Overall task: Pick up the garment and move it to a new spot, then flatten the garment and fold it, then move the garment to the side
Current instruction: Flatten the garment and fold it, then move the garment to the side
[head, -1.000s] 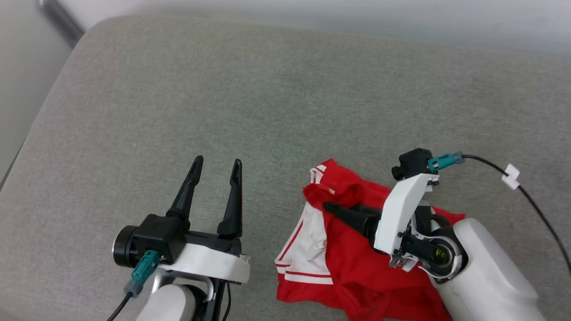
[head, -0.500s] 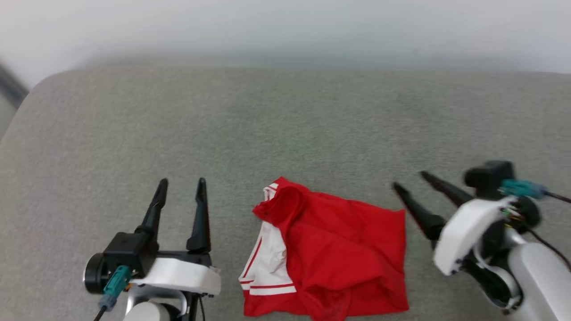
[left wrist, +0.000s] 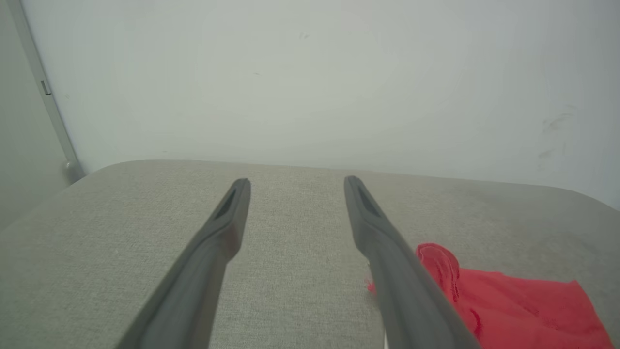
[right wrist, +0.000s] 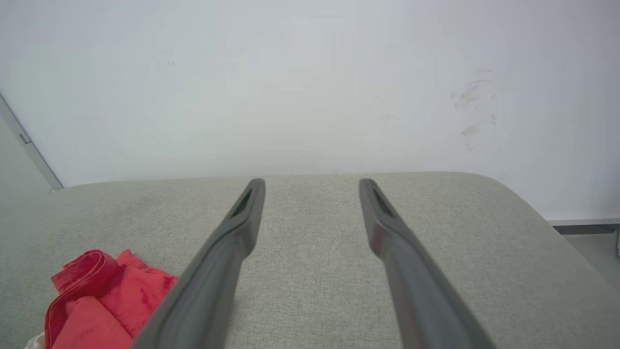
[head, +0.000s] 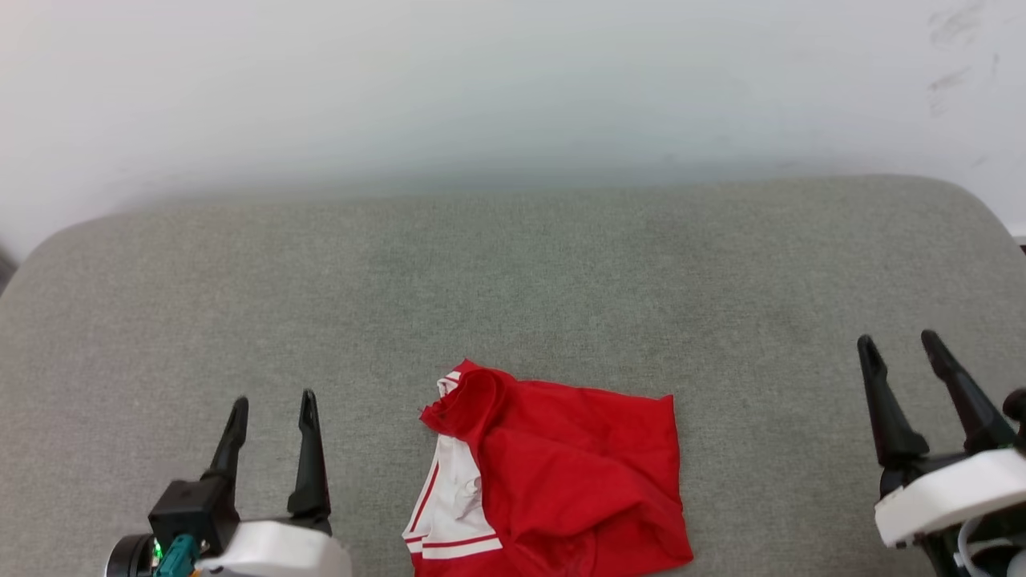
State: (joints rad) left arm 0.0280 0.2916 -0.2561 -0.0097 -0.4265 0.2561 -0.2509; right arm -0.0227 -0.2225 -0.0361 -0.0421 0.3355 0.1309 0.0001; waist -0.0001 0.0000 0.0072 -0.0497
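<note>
Pale, off-white wall (head: 513,80) along the back, faint scuff marks at its upper right.

Below it, a wide grey fabric-covered cushion (head: 561,280) with rounded corners carries everything.

Red jersey-style garment (head: 561,473): lies crumpled and partly folded over on the cushion's near edge, about midway between the two arms and touching neither. A white short sleeve (head: 453,497) with red-and-white striped trim shows on its left side. A rolled fold of red cloth stands up at the far left corner. No lettering to be made out. In the left wrist view it sits low on the right (left wrist: 508,305); in the right wrist view, low on the left (right wrist: 106,291).

Left gripper (head: 272,401): lower left, long dark fingers pointing away over bare cushion, jaws wide with nothing between them (left wrist: 296,180).

Right gripper (head: 898,340): lower right, well apart from the garment, jaws likewise wide and empty (right wrist: 312,180).
</note>
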